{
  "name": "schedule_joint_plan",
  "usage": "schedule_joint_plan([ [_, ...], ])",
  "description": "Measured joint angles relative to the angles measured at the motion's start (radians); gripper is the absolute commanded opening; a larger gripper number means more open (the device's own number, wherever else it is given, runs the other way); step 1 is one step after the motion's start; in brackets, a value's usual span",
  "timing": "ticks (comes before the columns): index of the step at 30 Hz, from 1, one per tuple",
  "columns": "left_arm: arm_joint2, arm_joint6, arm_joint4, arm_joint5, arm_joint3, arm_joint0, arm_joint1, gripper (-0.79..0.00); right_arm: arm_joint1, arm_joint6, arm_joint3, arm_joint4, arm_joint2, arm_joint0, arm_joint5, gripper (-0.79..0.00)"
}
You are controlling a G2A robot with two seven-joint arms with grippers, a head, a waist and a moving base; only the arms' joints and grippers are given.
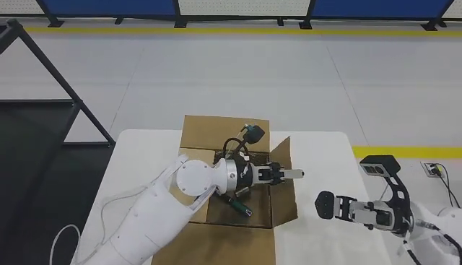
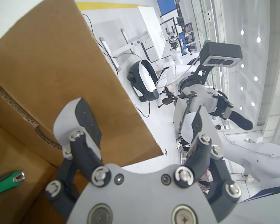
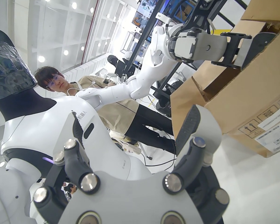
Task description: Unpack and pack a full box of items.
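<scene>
An open cardboard box (image 1: 216, 130) stands in the middle of the white table (image 1: 328, 157). On its floor lies a green-handled item (image 1: 236, 204), whose green tip (image 2: 4, 182) also appears in the left wrist view. My left gripper (image 1: 291, 172) hangs over the box's right side, open and holding nothing, and its fingers (image 2: 85, 120) straddle the raised right flap (image 2: 49, 59). My right gripper (image 1: 323, 205) hovers over the table to the right of the box (image 3: 242, 108). It is open and empty (image 3: 135, 129), and it faces the box's outer wall.
The box's front flap (image 1: 224, 247) lies flat toward the table's near edge. Bare table surface lies to the right of the box around the right arm. A black frame (image 1: 50, 70) stands beyond the table's left side.
</scene>
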Motion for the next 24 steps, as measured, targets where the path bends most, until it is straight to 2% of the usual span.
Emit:
schedule_joint_plan([
  [5, 0.050, 0.015, 0.017, 0.002, 0.050, -0.024, -0.032, 0.000, 0.006, 0.030, 0.000, -0.008, -0.011, 0.012, 0.030, 0.000],
  [13, 0.084, 0.016, -0.014, -0.038, 0.147, -0.053, -0.077, 0.000, 0.017, 0.035, -0.018, -0.097, -0.041, -0.017, 0.035, 0.000],
  [19, 0.087, 0.013, -0.028, -0.066, 0.185, -0.062, -0.100, 0.000, 0.017, -0.003, 0.051, -0.178, -0.089, 0.004, 0.006, 0.000],
  [24, 0.070, 0.015, -0.023, -0.081, 0.193, -0.062, -0.106, 0.000, 0.017, -0.049, 0.103, -0.240, -0.117, 0.032, 0.008, 0.000],
])
